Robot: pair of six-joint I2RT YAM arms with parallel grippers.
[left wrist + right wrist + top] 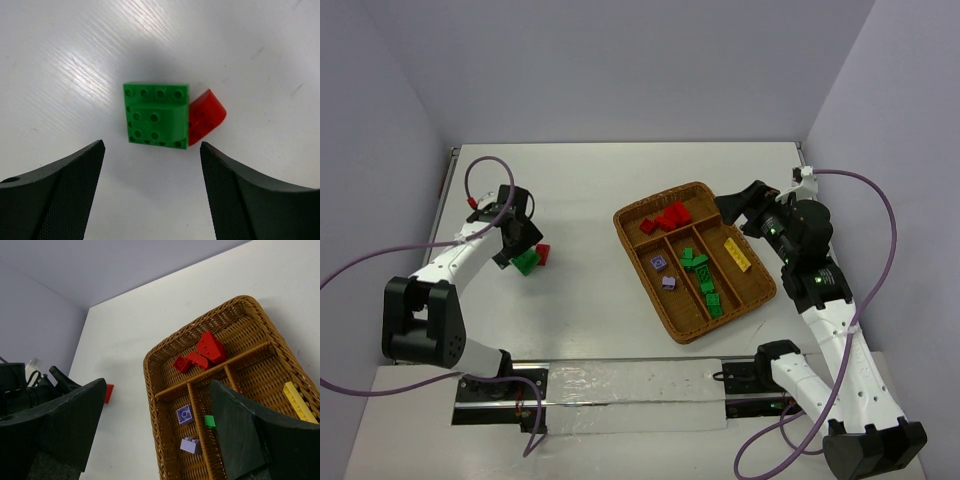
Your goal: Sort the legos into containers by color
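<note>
A green lego clump [157, 119] lies on the white table with a red lego [205, 116] touching its right side; from above they are the green clump [526, 262] and the red lego [542, 253]. My left gripper [152, 165] hangs open just short of them, touching neither. The wicker tray [632, 214] holds red legos [670, 217] in its crosswise section, pale purple legos [663, 271], green legos [702, 277] and a yellow lego [737, 254] in its long slots. My right gripper [160, 415] stands open above the tray with nothing between its fingers.
The tray's rim [150, 390] shows in the right wrist view, with the red lego [108, 392] on the table left of it. Grey walls close the table at the back and sides. A rail [620, 385] runs along the near edge.
</note>
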